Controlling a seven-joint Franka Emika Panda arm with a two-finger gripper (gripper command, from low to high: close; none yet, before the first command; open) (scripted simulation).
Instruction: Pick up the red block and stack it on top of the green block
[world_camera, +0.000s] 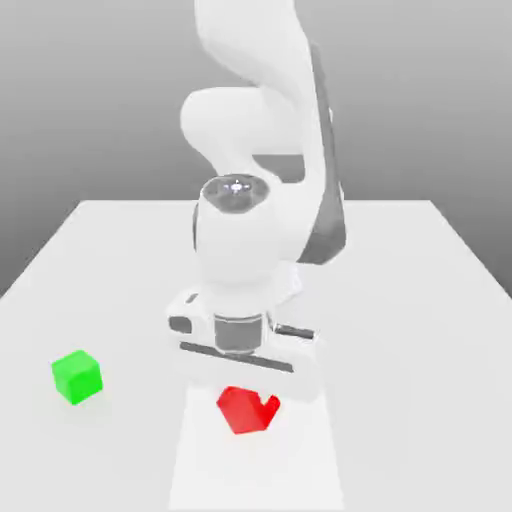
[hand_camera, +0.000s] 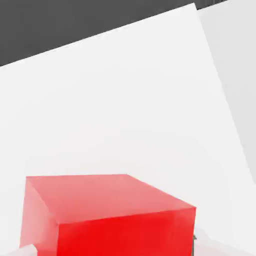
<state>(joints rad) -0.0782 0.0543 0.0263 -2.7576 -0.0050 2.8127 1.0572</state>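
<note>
Exterior view: red block (world_camera: 243, 411) right below my claw, between fingers; green block (world_camera: 77, 377) well apart, off to exterior view's left of claw. Claw open around red block. Grasp, lift, carry, stacking left. Red block sits skewed, one upright edge toward exterior camera. Cube-like, so no clear long axis, no real pointing end.

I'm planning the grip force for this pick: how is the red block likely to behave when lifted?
The red block looks rigid, with flat faces and crisp edges, so it probably won't deform. Those flat sides should resist rolling, though their smooth look hints at some slipperiness.
</note>
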